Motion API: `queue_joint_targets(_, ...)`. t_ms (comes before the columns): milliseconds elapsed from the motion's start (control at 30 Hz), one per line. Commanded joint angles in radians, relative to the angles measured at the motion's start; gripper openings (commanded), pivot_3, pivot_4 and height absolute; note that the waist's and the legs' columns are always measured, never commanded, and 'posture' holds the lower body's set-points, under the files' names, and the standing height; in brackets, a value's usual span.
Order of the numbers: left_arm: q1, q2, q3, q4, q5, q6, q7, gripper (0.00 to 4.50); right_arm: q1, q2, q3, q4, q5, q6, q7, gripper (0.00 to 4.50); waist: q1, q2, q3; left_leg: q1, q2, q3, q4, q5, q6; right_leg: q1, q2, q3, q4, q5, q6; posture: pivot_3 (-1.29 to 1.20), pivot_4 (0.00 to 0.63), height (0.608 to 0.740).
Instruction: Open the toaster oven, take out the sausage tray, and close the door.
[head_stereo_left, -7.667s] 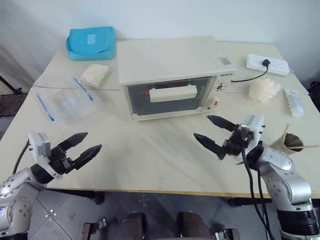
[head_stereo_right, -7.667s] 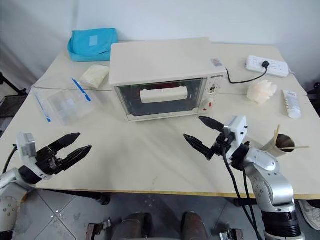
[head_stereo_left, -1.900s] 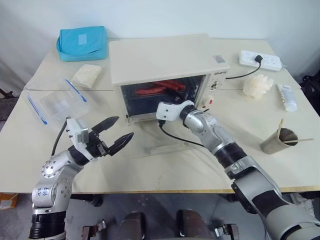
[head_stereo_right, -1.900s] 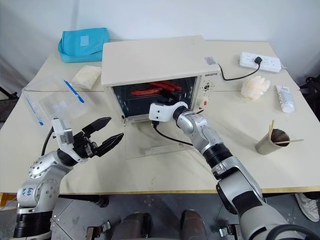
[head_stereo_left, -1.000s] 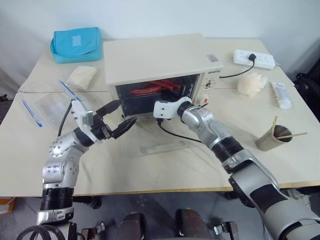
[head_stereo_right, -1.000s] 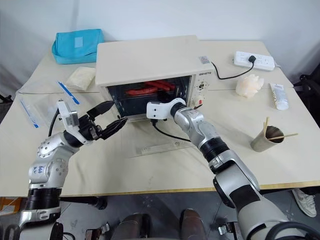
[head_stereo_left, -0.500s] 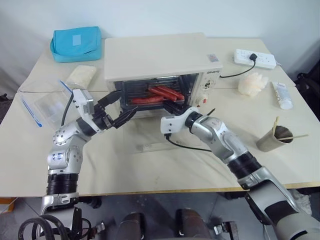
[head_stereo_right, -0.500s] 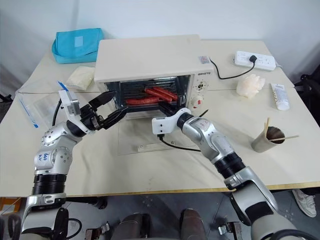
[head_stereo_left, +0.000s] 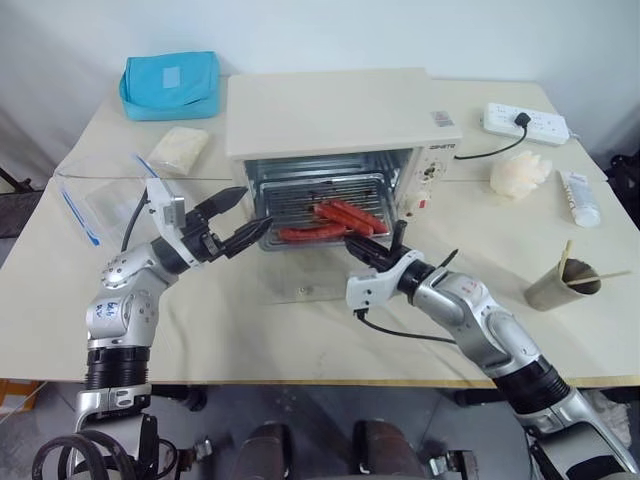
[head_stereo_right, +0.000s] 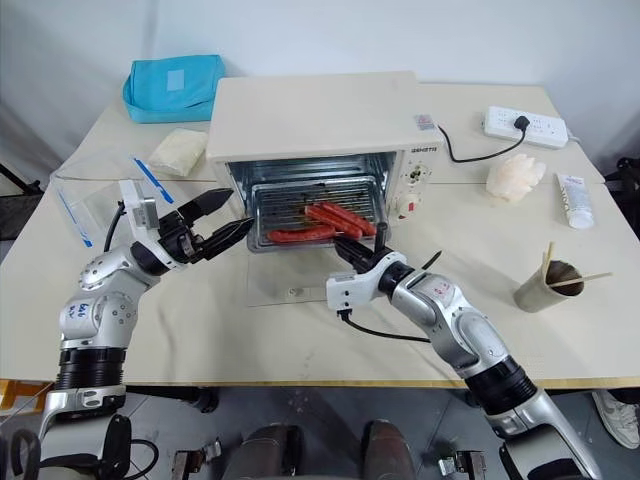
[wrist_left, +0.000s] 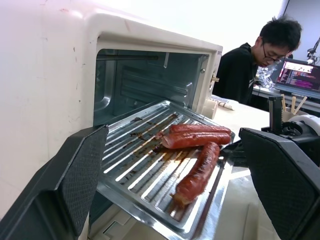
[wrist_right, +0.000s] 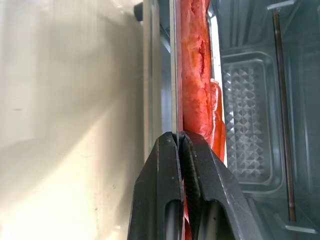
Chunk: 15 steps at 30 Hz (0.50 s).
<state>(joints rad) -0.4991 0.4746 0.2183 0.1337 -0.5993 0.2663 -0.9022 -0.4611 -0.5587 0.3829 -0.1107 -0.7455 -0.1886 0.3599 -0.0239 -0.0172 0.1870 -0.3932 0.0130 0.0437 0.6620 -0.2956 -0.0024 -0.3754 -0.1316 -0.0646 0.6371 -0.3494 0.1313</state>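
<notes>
1. Gripping the front rim of the sausage tray (head_stereo_left: 320, 215), the right tool (wrist_right: 178, 142) has its two black fingers pinched tight on the thin metal edge
2. That tray sits partway out of the toaster oven (head_stereo_left: 335, 125), its front part past the opening and above the lowered door (head_stereo_left: 300, 285); its back part is inside the cavity
3. Three red sausages (head_stereo_left: 335, 220) lie on the ribbed, greasy bottom, two angled near the right side and one along the front
4. The left tool (head_stereo_left: 238, 218) is spread wide, holding nothing, level with the tray's left front corner; the left wrist view shows one finger (wrist_left: 80, 175) on each side of the tray and neither touching it
5. The door lies flat on the table (head_stereo_left: 230, 320), glass pane up, with its handle at the near edge
6. The oven's control panel with knobs is on its right side, and a black cord runs from it towards a white power strip (head_stereo_left: 525, 122)
7. Elsewhere on the table: a blue pouch (head_stereo_left: 170, 85) at the back left, a clear plastic bag (head_stereo_left: 95, 185) at the left, a paper cup (head_stereo_left: 560, 285) with sticks at the right, and a white tube (head_stereo_left: 582, 198) nearby
8. A person in dark clothes (wrist_left: 250, 65) sits beyond the table in the left wrist view
</notes>
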Motion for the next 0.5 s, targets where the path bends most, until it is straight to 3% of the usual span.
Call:
queue_joint_targets(33, 0.001, 0.019, 0.037, -0.03, -0.026, 0.033, 0.022, 4.5, 0.016, -0.029, -0.06, -0.073, 0.023, -0.027, -0.007, 0.05, 0.0, 0.0, 0.0, 0.0, 0.0, 0.0, 0.0, 0.0, 0.0, 0.0, 0.0, 0.0, 0.0, 0.0, 0.0, 0.0, 0.15, 0.74)
queue_joint_targets(500, 0.104, 0.12, 0.141, -0.205, -0.244, 0.474, 0.157, 4.5, 0.164, -0.106, -0.158, -0.204, 0.066, -0.126, -0.015, 0.05, -0.001, -0.001, 0.0, 0.0, 0.0, -0.001, 0.0, 0.0, 0.0, 0.0, 0.0, 0.0, 0.0, 0.0, 0.0, 0.0, 0.15, 0.74)
